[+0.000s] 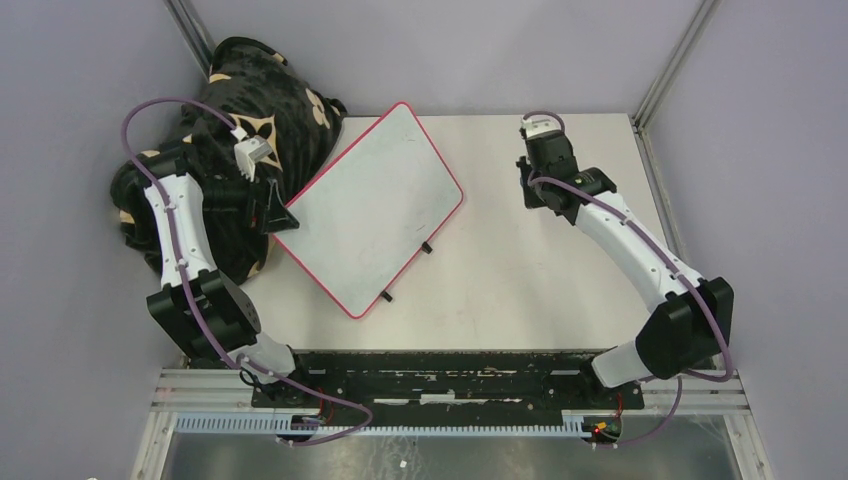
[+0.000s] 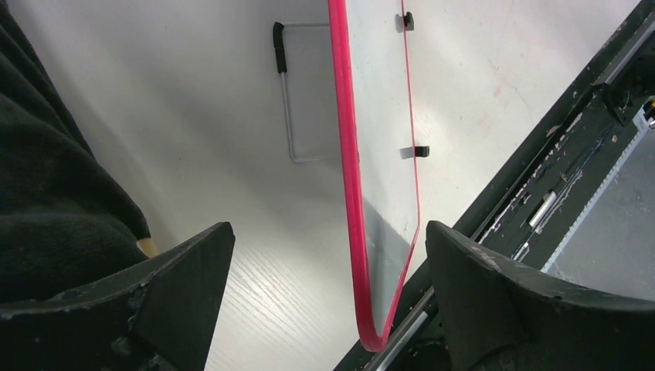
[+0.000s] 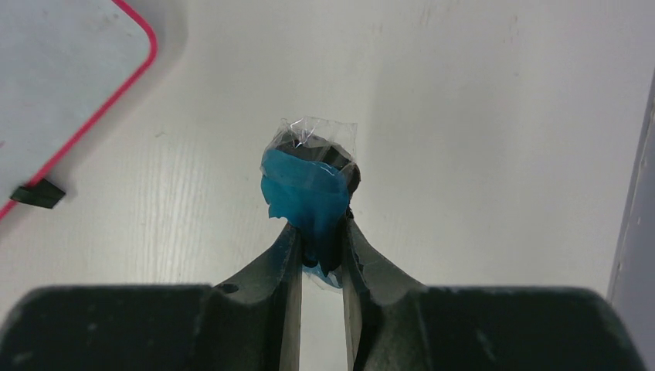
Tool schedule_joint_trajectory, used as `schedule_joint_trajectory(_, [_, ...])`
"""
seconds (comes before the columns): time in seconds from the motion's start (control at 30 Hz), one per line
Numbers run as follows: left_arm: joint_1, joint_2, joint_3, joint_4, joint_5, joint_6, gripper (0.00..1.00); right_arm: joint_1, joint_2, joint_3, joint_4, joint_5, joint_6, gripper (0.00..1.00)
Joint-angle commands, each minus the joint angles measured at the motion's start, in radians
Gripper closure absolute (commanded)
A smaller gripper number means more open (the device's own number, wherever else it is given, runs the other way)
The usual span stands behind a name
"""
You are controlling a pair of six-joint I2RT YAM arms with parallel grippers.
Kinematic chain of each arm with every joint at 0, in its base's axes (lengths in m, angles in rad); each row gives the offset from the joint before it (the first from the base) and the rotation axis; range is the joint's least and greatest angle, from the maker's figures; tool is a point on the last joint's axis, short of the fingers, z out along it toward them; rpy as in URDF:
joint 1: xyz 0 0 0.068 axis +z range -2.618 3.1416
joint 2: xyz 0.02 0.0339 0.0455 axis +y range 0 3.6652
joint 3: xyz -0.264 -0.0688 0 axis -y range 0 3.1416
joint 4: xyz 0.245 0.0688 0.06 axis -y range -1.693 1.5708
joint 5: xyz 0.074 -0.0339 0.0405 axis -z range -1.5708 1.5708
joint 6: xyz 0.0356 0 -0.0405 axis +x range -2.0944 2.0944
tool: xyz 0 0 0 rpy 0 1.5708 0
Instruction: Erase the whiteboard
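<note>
Right gripper (image 3: 322, 232) sits closest to its cam: matte black curved fingers clamped tight on a crumpled plastic wrapper. It's crumpled blue and black plastic, with crinkled clear film at the tip. It hangs over bare table (image 3: 479, 116), clear of the board; it's well above the tabletop.

Left gripper (image 2: 328, 232) has its jaws spread wide, gripping nothing. The board's red rim runs through the gap in view and touches neither finger.

Black mounting rail (image 1: 450, 375) runs along the near table edge, scuffed, with both arm bases on it.

Whiteboard (image 1: 370, 205) is at table centre-left, rotated diagonally, between the two arms. It's a flat glossy white face with faint smudging, a thin red-pink rim and rounded corners. Two small black feet (image 1: 427, 246) sit on its near-right edge. The left gripper is at its left edge and the right gripper is well apart to the right.

View differences:
- Only the left wrist shows the board edge-on, with a thin wire bracket (image 2: 290, 100) with a black end cap behind it.
- Only the right wrist shows the wrapper clearly.
- Only the top view shows all of the dark cloth (image 1: 270, 90): bunched, tan pattern, far-left corner, under the left arm.
</note>
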Motion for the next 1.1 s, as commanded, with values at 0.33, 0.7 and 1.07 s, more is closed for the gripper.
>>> schedule_joint_trajectory(0.33, [0.001,-0.06,0.04,0.466,0.018,-0.503,0.01,-0.032,-0.126,-0.139,-0.175,-0.009,0.15,0.99])
schedule_joint_trajectory(0.7, [-0.062,-0.056,0.03,0.805,-0.256,-0.862,0.01,-0.035,-0.057,-0.236,-0.183,-0.21,0.275,0.92])
schedule_joint_trajectory(1.07, [-0.245,-0.053,0.03,0.884,-0.365,-0.884,0.01,-0.035,0.057,-0.33,-0.12,-0.333,0.285,0.67])
